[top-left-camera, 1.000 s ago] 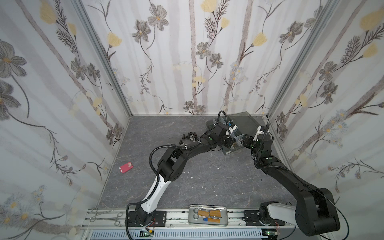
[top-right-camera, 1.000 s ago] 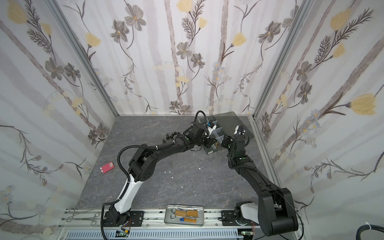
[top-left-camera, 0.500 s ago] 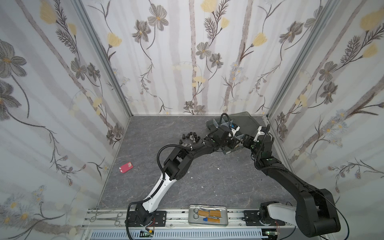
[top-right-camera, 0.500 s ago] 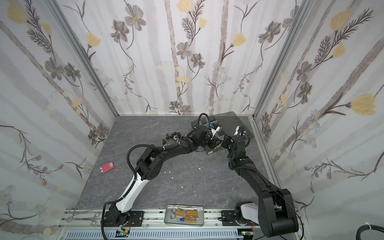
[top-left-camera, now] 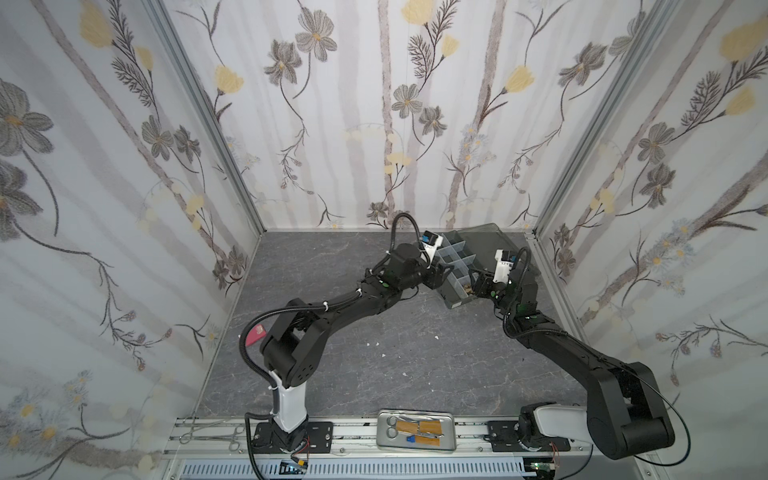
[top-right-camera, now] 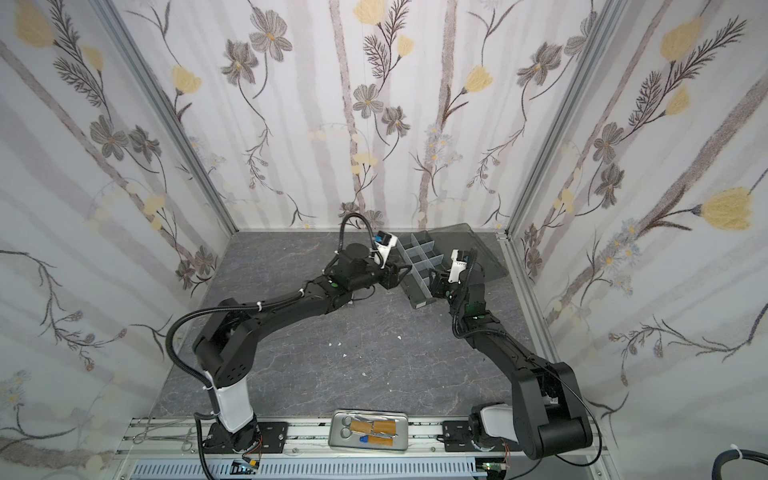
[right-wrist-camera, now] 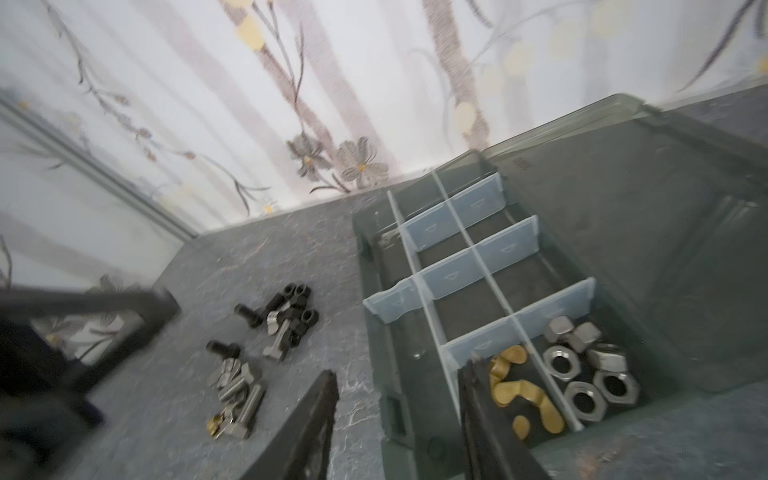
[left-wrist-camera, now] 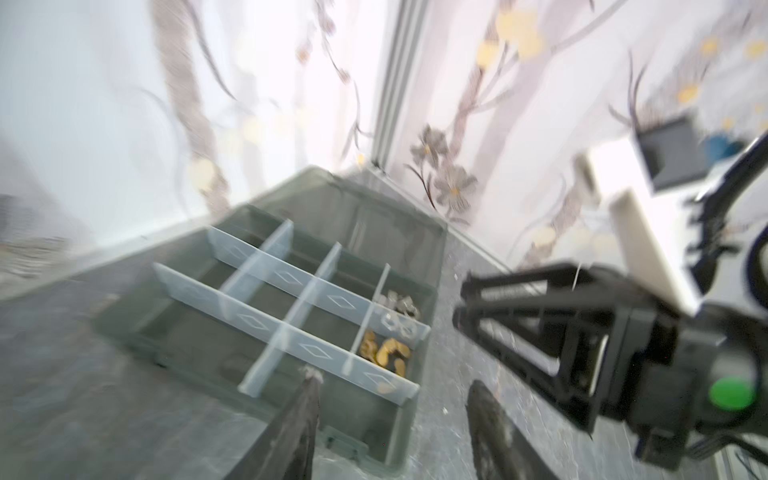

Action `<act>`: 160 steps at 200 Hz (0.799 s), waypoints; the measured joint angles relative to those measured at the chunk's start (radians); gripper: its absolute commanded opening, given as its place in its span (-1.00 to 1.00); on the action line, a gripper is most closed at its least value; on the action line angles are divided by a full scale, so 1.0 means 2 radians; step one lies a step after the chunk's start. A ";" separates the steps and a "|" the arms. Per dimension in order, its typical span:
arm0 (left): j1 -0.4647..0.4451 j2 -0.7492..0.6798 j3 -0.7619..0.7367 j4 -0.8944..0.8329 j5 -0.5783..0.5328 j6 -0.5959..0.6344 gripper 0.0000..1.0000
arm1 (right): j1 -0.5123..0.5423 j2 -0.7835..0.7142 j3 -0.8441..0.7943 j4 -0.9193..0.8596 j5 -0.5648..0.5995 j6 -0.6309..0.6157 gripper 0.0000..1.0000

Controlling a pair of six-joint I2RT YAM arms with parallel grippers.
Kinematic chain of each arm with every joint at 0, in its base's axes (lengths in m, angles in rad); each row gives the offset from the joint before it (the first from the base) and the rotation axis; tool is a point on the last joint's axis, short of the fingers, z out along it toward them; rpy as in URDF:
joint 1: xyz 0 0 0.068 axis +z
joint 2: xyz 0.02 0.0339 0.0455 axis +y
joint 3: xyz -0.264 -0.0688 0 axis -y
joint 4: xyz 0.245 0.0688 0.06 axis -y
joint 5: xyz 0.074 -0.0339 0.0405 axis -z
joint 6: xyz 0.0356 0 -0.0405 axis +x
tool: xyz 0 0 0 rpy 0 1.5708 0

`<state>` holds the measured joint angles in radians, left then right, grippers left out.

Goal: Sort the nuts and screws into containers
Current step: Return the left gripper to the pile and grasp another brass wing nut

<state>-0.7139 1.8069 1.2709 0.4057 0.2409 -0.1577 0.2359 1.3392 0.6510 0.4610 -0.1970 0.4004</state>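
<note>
The dark grey organizer box (top-left-camera: pixel 457 266) stands open at the back right, its containers split by pale dividers (right-wrist-camera: pixel 453 274). One end cell holds brass wing nuts (right-wrist-camera: pixel 519 395), the cell beside it silver nuts (right-wrist-camera: pixel 582 374). Black screws (right-wrist-camera: pixel 286 311) and silver bolts (right-wrist-camera: pixel 237 390) lie loose on the table beside the box. My left gripper (top-left-camera: pixel 440 276) hovers at the box's left side, open, nothing between its fingers (left-wrist-camera: pixel 299 415). My right gripper (top-left-camera: pixel 473 286) is open at the box's near end, one finger (right-wrist-camera: pixel 482 407) over the brass cell, the other outside the wall.
The smoky lid (top-left-camera: pixel 486 237) lies open behind the box by the back corner. A red card (top-left-camera: pixel 255 334) shows by the left arm's elbow. A silver tray with scissors (top-left-camera: pixel 415 430) and forceps (top-left-camera: pixel 212 432) sit at the front rail. White specks (top-left-camera: pixel 374 344) dot the table.
My left gripper has gone from shut to open and moved up and slightly left. The right gripper has stayed at the box's end, its jaws slightly wider.
</note>
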 measured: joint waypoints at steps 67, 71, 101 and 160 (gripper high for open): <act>0.101 -0.102 -0.149 -0.102 -0.103 -0.042 -0.05 | 0.145 0.104 0.088 0.000 -0.018 -0.122 -0.01; 0.106 -0.102 -0.153 -0.111 -0.108 -0.045 -0.06 | 0.146 0.106 0.089 0.000 -0.014 -0.125 0.00; 0.121 -0.090 -0.157 -0.175 -0.135 -0.064 -0.19 | 0.148 0.115 0.098 0.003 0.002 -0.138 0.04; 0.120 -0.014 -0.120 -0.250 -0.133 -0.122 -0.09 | 0.149 0.119 0.103 0.005 0.060 -0.144 0.05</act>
<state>-0.4747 1.7798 1.0309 -0.0940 -0.0254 -0.4019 0.5346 1.5780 0.8566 0.4717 -0.0765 0.1120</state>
